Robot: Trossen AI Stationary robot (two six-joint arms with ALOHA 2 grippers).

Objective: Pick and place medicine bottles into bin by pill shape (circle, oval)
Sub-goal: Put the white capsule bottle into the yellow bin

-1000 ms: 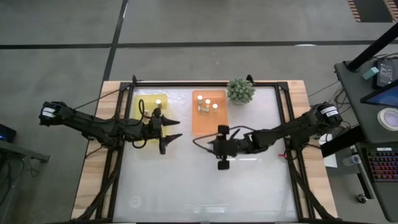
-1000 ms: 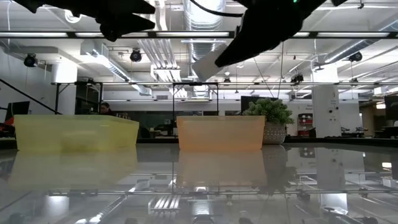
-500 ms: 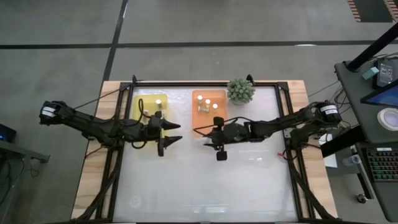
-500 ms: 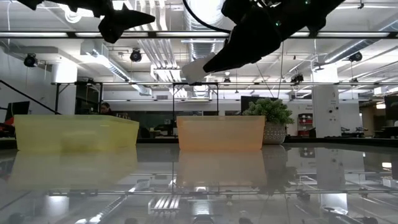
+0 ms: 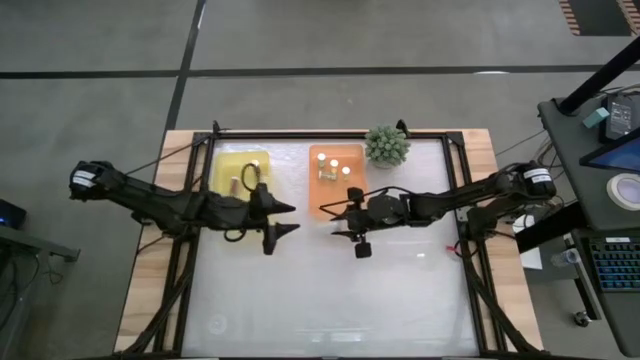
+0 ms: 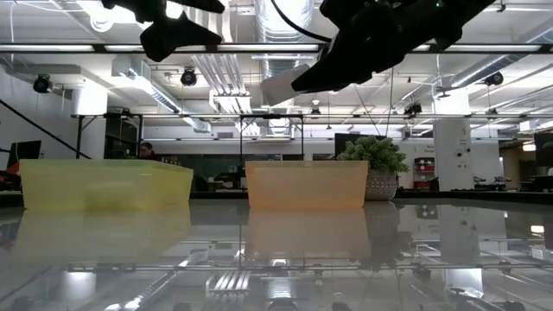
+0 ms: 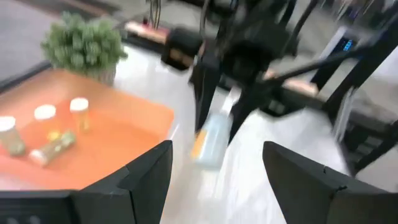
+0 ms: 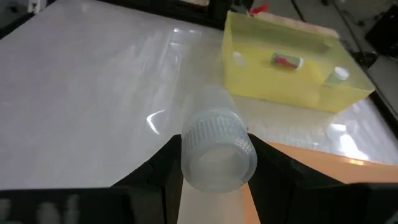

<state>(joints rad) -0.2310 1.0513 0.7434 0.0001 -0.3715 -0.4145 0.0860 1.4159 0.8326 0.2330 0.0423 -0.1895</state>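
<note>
Fingers of your right gripper are clamping a medicine bottle, hovering just beside the orange bin, which is holding four bottles. Your left gripper is moving, spread wide, beside the yellow bin.

— What sort of place is this?

— A robotics lab in an industrial hall. Behind the glossy table, the low view shows exposed ceiling ducts, strip lights and white columns.

— Anything else?

— From above, the table stands on a bare concrete floor. To the table's right sits a workstation with a keyboard and a tape roll.
</note>
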